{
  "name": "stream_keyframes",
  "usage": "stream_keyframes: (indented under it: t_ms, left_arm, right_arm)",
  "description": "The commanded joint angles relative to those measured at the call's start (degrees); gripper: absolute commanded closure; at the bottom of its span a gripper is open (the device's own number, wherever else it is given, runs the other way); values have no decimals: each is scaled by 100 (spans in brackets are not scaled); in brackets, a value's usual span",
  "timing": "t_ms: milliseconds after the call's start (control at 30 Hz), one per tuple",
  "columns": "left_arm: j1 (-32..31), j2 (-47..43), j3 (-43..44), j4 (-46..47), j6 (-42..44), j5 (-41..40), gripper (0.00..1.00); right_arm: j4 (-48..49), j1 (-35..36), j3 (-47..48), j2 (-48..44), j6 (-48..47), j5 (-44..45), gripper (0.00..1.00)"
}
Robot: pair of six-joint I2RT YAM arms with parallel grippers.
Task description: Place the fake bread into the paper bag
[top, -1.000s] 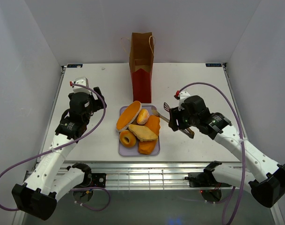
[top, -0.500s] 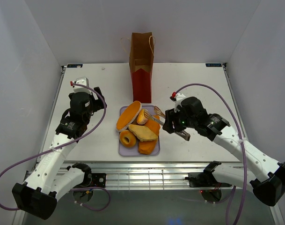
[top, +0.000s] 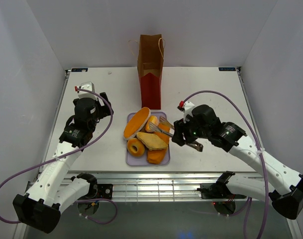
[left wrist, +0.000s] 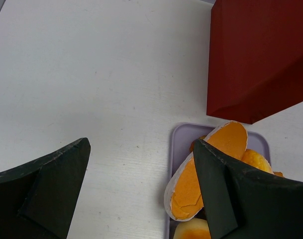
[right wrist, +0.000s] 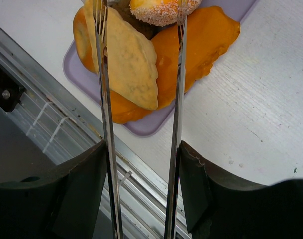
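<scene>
The fake bread lies heaped on a lavender tray (top: 130, 158): a long oval loaf (top: 136, 122), a ring donut (top: 136, 147), a tan wedge (top: 151, 141) and a sugared bun (top: 152, 123). The paper bag (top: 150, 74) stands upright just behind the tray, brown above and red below. My right gripper (top: 187, 137) is part open, holding metal tongs (top: 163, 125). The tong tips are spread apart over the bun (right wrist: 161, 10) and the wedge (right wrist: 131, 59), holding nothing. My left gripper (top: 94, 112) hangs open left of the tray, with bare table between its fingers (left wrist: 51, 184).
The tray's near corner (right wrist: 151, 124) lies close to the table's front edge and its metal rails (right wrist: 66, 124). White walls enclose the table on three sides. The bag's red base (left wrist: 260, 55) is right behind the oval loaf (left wrist: 211, 169).
My right arm has moved left with the tongs, bringing their tips from beside the tray to over the bun and wedge. The left arm has stayed still.
</scene>
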Motion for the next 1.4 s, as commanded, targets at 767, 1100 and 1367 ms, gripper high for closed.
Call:
stream_keyframes:
  t_ms: [767,1100,1367]
  left_arm:
    - [-22,124,46,47,46,-140,5]
    - [-22,159,55,47,46,-96,5]
    - [-22,141,55,38,46,-69,5]
  right_arm:
    - [-825,330,-359,-869,-286,-52,36]
    - [-298,339,-720,-764,-23,-61,38]
    - [-34,330,-905,-764,109,-35,39]
